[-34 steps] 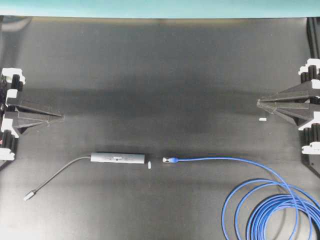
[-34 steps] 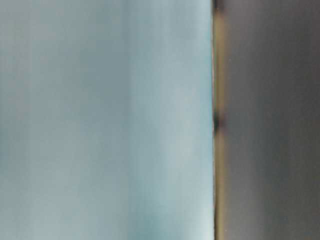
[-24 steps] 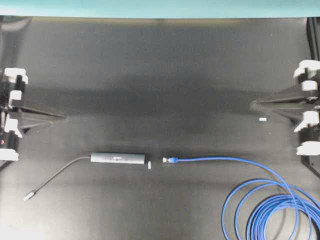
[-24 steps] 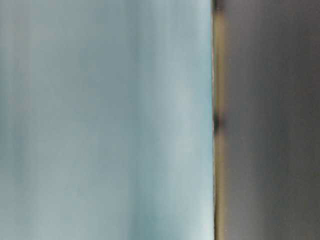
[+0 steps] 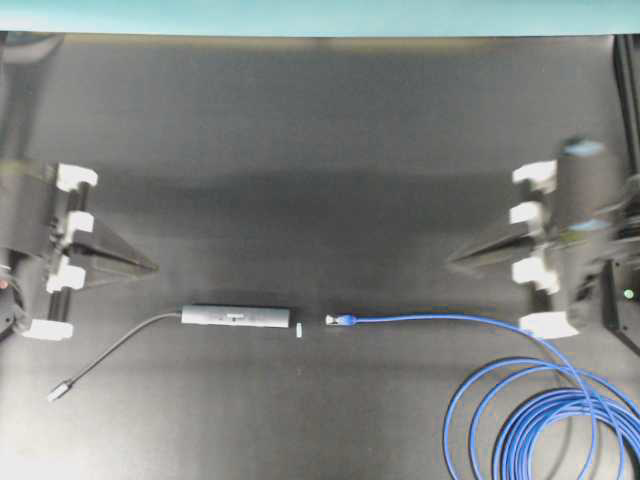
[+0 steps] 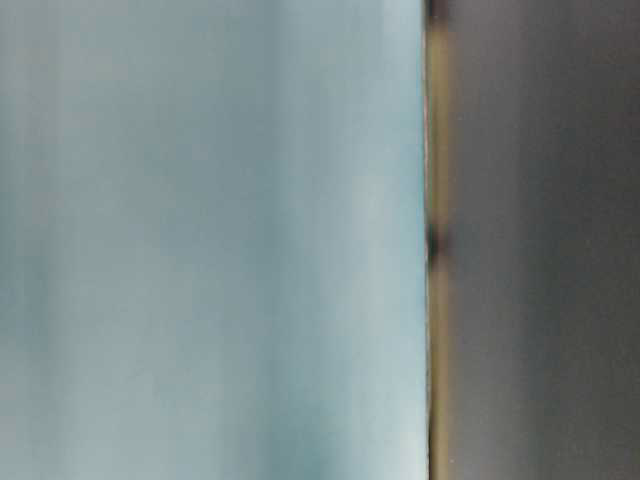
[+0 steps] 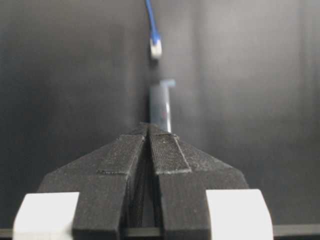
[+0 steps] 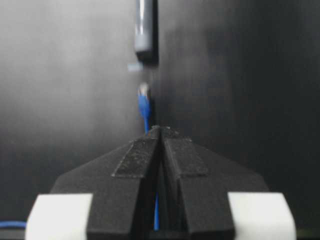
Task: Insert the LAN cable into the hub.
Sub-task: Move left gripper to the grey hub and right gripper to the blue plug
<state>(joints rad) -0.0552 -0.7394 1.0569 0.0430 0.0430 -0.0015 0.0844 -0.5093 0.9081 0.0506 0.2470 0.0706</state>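
The hub (image 5: 235,316) is a slim grey bar lying flat on the black mat, left of centre. Its thin grey cable (image 5: 110,352) trails left to a silver plug (image 5: 60,390). The LAN cable's clear plug (image 5: 335,321) faces the hub's right end across a small gap, and the blue LAN cable (image 5: 440,319) runs right into loops (image 5: 545,425). My left gripper (image 5: 155,268) is shut and empty, up-left of the hub (image 7: 161,102). My right gripper (image 5: 450,262) is shut and empty, above the blue cable, whose plug (image 8: 144,90) lies ahead of it.
A small white tab (image 5: 298,329) lies in the gap between hub and plug. The blue loops fill the lower right corner and run off the frame. A teal strip (image 5: 320,15) borders the mat's far edge. The table-level view is a blur.
Both arms have come inward from the table's sides toward the middle, fingers still shut. The right one now covers a small white piece that lay beside it. Hub and cable have not moved.
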